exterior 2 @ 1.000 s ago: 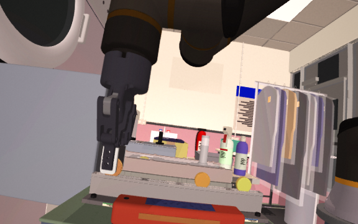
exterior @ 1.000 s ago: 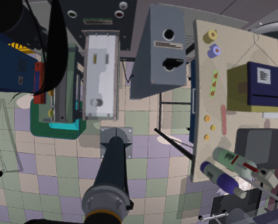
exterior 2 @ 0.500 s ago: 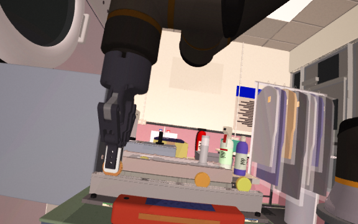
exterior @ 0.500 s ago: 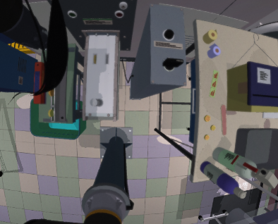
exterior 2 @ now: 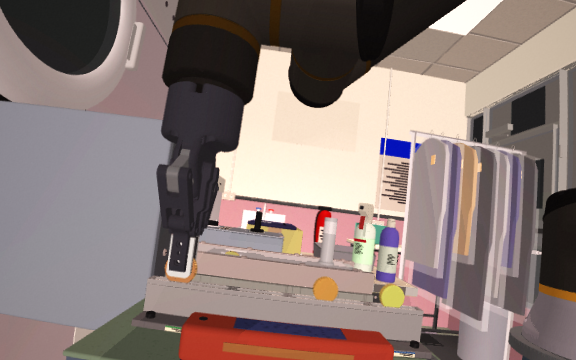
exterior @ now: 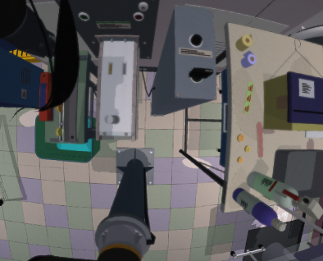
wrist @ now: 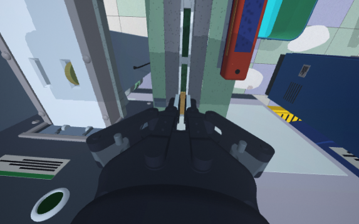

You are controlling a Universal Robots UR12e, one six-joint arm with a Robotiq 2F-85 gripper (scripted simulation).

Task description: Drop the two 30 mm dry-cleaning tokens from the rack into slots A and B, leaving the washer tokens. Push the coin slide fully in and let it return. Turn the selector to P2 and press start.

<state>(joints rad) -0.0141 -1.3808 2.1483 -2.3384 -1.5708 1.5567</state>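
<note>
An orange token (exterior 2: pixel 181 272) stands on edge in the grey rack (exterior 2: pixel 283 300) at its left end, and I grip it there with my closed gripper (exterior 2: pixel 180 262). From the wrist camera the token (wrist: pixel 182 103) shows as a thin orange edge between my fingers (wrist: pixel 182 109), over the rack's groove (wrist: pixel 185 47). Another orange token (exterior 2: pixel 325 288) and a yellow one (exterior 2: pixel 392 296) sit further along the rack. The white coin panel (wrist: pixel 58 62) stands to the left, with a token (wrist: pixel 70 73) showing in one of its two slots.
A dark control panel (wrist: pixel 27 162) with a round green-lit hole (wrist: pixel 49 202) lies below the coin panel. A red box (exterior 2: pixel 288 340) lies in front of the rack. A blue machine (wrist: pixel 327 94) stands to the right. Bottles (exterior 2: pixel 375 245) and hanging garments (exterior 2: pixel 473 240) stand beyond.
</note>
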